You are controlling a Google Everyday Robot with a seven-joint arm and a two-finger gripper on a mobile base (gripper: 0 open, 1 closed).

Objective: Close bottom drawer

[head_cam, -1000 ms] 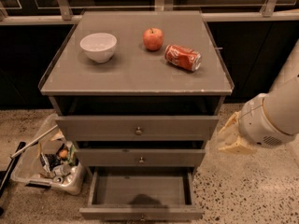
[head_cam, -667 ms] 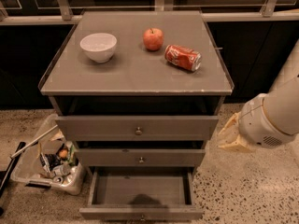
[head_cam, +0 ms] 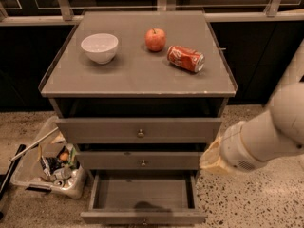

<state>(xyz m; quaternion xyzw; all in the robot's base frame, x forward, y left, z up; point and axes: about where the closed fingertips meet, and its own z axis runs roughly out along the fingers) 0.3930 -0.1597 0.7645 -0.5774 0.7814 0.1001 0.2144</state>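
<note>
The bottom drawer [head_cam: 142,194] is the lowest of three grey drawers in the cabinet. It is pulled out toward me and its shallow box looks empty. Its narrow front [head_cam: 109,217] lies at the bottom edge of the view, with a small round knob [head_cam: 144,221]. The middle drawer [head_cam: 142,160] and the top drawer [head_cam: 140,130] are pushed in. My white arm comes in from the right. Its gripper end [head_cam: 213,159], a tan tip, hangs beside the cabinet's right side at the height of the middle drawer, above and to the right of the open drawer, touching nothing.
On the cabinet top [head_cam: 133,75] stand a white bowl [head_cam: 99,47], a red apple [head_cam: 156,39] and a red soda can [head_cam: 185,58] on its side. A clear bin of rubbish [head_cam: 50,167] sits on the speckled floor to the left. A dark wall with rails runs behind.
My arm and its gripper end have moved a little down and to the left, closer to the cabinet's right side. The drawers have not moved.
</note>
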